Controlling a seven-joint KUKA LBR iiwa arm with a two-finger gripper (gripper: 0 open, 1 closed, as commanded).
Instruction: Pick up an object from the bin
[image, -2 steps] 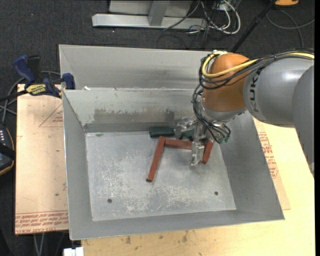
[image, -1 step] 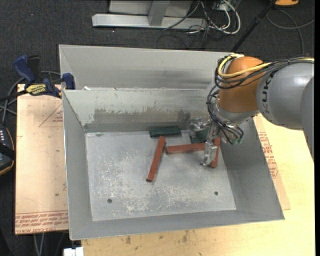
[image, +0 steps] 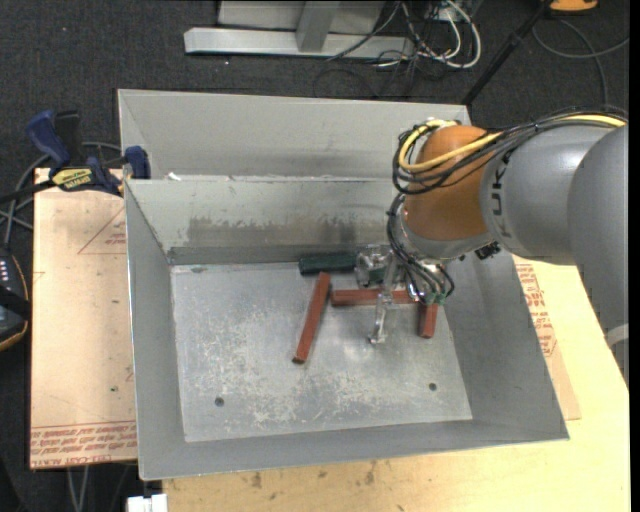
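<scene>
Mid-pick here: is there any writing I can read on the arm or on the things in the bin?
"UK": dark letters on the grey arm, next to its orange cover; the rest of the word is hidden.
No writing shows on the red sticks or the dark block.

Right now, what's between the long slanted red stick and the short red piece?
In the camera view, the gripper, by a level red bar; otherwise bare bin floor.

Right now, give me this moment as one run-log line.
jaws: above horizontal red-brown bar, right of centre in bin | nearby: long red-brown stick, short red-brown piece, dark block at back wall
</scene>
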